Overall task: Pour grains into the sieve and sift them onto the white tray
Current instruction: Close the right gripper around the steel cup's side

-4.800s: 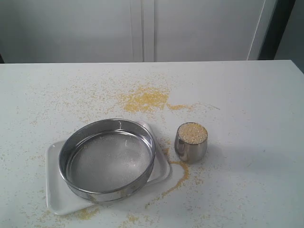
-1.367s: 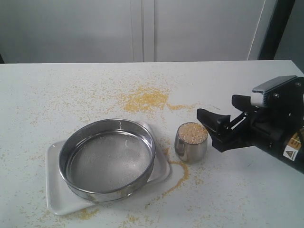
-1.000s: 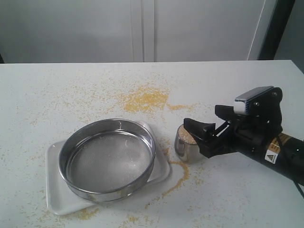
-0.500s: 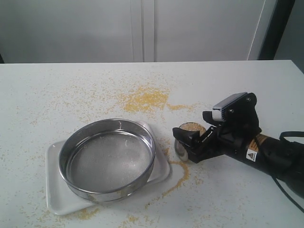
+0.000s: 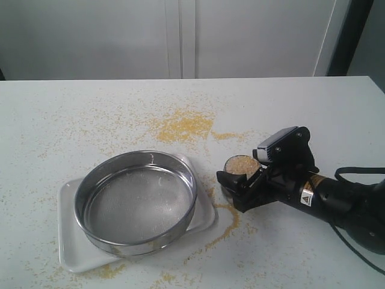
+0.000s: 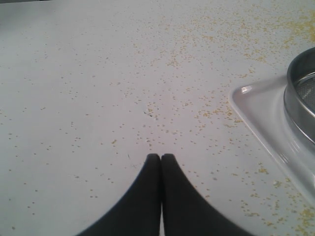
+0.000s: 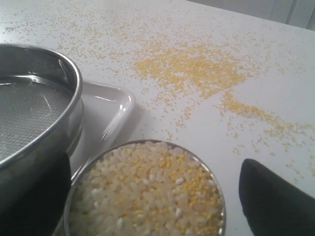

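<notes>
We see right jaws spread wide, one on each side of steel cup (image 5: 245,174), centre-right of exterior view, not closed on it. Cup upright on tabletop (image 5: 72,120), brimful of grains (image 5: 242,163), just right of sieve (image 5: 139,245). Sieve sits on white tray (image 5: 72,250), lower left. Loose grains scattered over tabletop. Left jaws pressed together, empty, above speckled tabletop near tray corner.

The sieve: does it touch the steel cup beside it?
Apart. The exterior view shows a corner of the white tray and a strip of the table between the sieve and the steel cup.
</notes>
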Controlling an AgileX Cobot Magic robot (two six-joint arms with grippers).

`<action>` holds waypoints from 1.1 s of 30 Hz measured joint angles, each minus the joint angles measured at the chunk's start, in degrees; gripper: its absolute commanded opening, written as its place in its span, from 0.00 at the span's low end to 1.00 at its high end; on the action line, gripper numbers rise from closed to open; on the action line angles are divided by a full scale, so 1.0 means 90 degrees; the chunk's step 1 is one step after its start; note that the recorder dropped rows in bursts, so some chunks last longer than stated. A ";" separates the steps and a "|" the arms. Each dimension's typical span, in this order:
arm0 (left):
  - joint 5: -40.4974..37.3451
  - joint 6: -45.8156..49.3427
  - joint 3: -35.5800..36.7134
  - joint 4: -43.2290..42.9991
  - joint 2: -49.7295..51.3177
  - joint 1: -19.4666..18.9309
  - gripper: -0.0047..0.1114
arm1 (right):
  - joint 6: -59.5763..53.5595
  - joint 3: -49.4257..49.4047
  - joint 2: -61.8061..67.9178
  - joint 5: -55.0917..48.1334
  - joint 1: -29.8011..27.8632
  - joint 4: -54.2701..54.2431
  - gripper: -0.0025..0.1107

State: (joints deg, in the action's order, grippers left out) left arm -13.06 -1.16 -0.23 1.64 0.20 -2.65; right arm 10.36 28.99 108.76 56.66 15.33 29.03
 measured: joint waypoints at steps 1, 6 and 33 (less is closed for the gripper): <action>0.0000 0.0000 0.0000 0.0000 0.0000 0.0000 0.05 | -0.0013 0.0017 0.0054 0.0000 0.0000 0.0000 0.78; 0.0000 0.0000 0.0000 0.0000 0.0000 0.0000 0.05 | -0.0055 0.0143 0.0328 0.0027 0.0000 -0.0006 0.78; 0.0000 0.0000 0.0000 0.0000 0.0000 0.0000 0.05 | -0.0231 0.0184 0.0865 0.0376 0.0000 -0.0015 0.76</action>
State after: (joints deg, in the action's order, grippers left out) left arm -13.06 -1.16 -0.23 1.64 0.20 -2.65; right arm 8.28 30.64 116.54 60.04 15.33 28.89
